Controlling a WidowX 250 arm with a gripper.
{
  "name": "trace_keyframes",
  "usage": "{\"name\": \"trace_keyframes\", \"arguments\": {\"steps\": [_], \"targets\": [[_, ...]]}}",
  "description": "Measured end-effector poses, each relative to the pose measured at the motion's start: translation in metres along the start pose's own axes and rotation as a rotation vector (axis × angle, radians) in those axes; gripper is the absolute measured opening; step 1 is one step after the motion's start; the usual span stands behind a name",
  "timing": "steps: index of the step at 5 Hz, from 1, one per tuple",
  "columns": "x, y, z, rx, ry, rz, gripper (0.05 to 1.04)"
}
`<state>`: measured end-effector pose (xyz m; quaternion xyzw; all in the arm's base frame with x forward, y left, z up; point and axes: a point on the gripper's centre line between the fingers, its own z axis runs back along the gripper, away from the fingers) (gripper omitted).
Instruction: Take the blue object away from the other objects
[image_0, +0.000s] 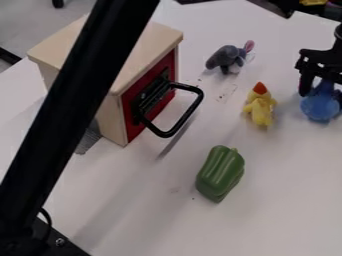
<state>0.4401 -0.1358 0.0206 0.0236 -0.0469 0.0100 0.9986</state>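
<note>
The black gripper (323, 89) hangs down at the right edge of the view, its fingers on either side of the blue object (319, 107). That object is round at the bottom with a narrower upper part between the fingers; I cannot tell whether it is firmly held or whether it touches the table. To its left stands a yellow toy figure (260, 111) with an orange-red top. A grey plush animal (228, 57) with pink ears is farther back, and a green pepper (220, 173) lies nearer the front.
A wooden box (111, 92) with a red front and a black loop handle (190, 115) stands at the left on the white table (267, 210). A thick black bar (70, 105) crosses the left side diagonally. More dark items are at the top right edge.
</note>
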Motion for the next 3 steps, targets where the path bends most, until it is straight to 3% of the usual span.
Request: {"name": "trace_keyframes", "arguments": {"steps": [1,3], "targets": [[0.001,0.001,0.005,-0.004,-0.007,-0.002,0.999],[0.004,0.007,0.071,-0.044,-0.09,0.003,0.999]]}}
